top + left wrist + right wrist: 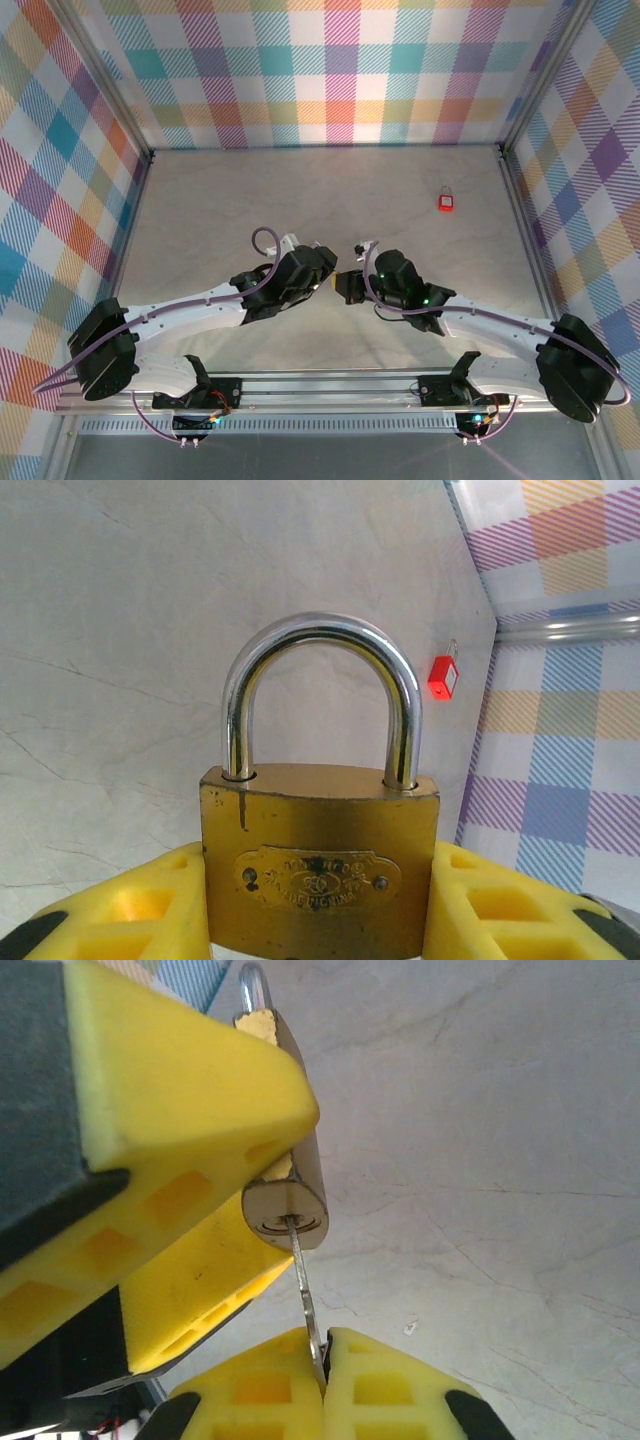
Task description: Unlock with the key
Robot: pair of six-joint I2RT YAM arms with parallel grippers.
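Over the pale table [300, 200], my left gripper [322, 284] stands partly open, clamping the brass padlock [318, 870] by its sides, both legs of its steel shackle [320, 645] seated in the body. My right gripper [325, 1365] pinches the key [303, 1280], blade in the keyway.

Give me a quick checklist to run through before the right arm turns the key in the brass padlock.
1. Hold of the left pincer on the brass padlock, clamped on both sides of its body: ok.
2. Grip of the right pincer on the key, shut on it: ok.
3. Tip of the key inside the keyhole: ok.
4. Key seated to full depth: cannot tell; much of the blade shows outside.
5. Release of the shackle: not ok, both legs sit in the body.
6. The small red padlock lies well away from both arms: ok.
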